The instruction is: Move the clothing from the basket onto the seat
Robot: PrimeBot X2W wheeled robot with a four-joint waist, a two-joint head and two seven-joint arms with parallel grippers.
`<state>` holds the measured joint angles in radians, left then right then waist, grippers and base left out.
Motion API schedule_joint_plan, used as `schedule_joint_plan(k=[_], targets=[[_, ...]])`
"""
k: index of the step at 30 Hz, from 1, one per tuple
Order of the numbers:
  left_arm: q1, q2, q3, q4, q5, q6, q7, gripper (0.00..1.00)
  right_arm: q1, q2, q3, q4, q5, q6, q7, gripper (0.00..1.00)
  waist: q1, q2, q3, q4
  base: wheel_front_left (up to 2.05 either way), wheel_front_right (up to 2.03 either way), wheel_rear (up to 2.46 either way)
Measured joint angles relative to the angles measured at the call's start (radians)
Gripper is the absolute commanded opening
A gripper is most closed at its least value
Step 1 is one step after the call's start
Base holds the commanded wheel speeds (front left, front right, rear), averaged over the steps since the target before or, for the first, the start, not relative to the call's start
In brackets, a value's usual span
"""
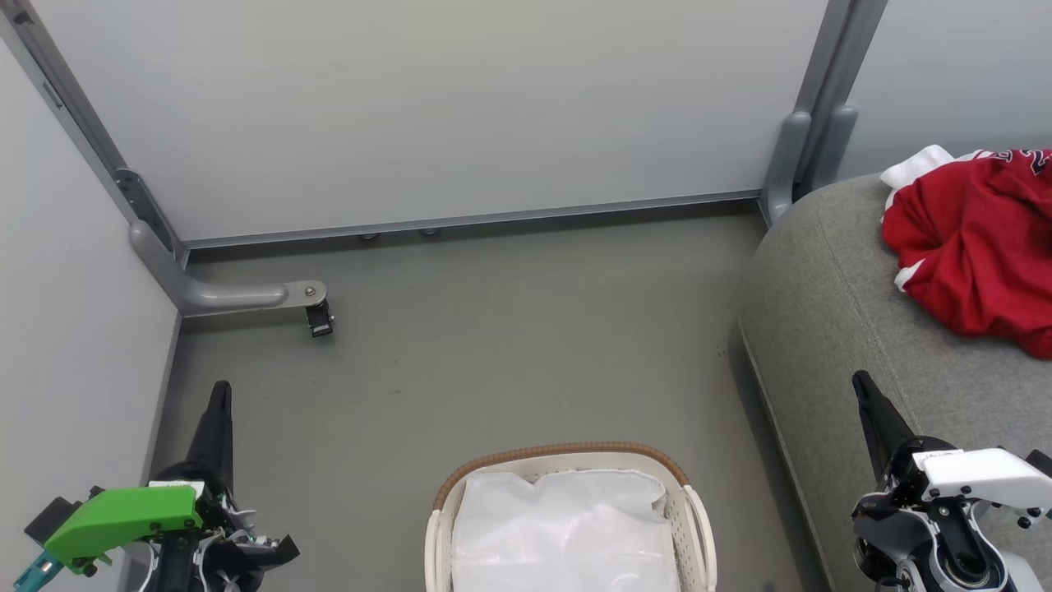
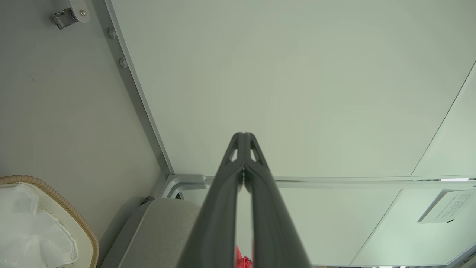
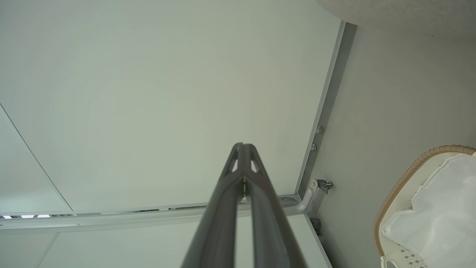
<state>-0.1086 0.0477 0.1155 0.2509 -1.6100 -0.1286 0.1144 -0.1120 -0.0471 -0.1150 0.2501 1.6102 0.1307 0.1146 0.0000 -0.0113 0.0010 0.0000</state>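
Note:
The red clothing (image 1: pixel 978 247) with white trim lies bunched on the grey seat (image 1: pixel 830 329) at the right. The cream basket (image 1: pixel 694 514) with its brown rim stands at the bottom centre on the floor, holding only a white glossy sheet (image 1: pixel 567 526). My left gripper (image 1: pixel 219 395) is shut at the lower left, left of the basket, with nothing in it. My right gripper (image 1: pixel 861 382) is shut at the lower right, over the seat's front edge, empty. In the wrist views each gripper (image 2: pixel 243 136) (image 3: pixel 243 146) points at the pale wall, and the basket's rim (image 2: pixel 55 197) (image 3: pixel 401 178) shows at the side.
Pale partition walls (image 1: pixel 427 107) close off the back and left. A grey bracket foot with a small caster (image 1: pixel 319 316) juts onto the floor at the back left. Grey floor (image 1: pixel 509 353) lies between basket, walls and seat.

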Motion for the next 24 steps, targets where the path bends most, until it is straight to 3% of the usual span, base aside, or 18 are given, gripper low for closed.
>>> schedule_joint_plan(k=[24], targets=[[0.0, 0.0, 0.0, 0.0, 0.0, 0.0, 0.0, 0.0, 0.0, 0.0, 0.0, 0.0, 0.0, 0.0, 0.0, 0.0, 0.0, 0.0, 0.0, 0.0, 0.0, 0.0, 0.0]])
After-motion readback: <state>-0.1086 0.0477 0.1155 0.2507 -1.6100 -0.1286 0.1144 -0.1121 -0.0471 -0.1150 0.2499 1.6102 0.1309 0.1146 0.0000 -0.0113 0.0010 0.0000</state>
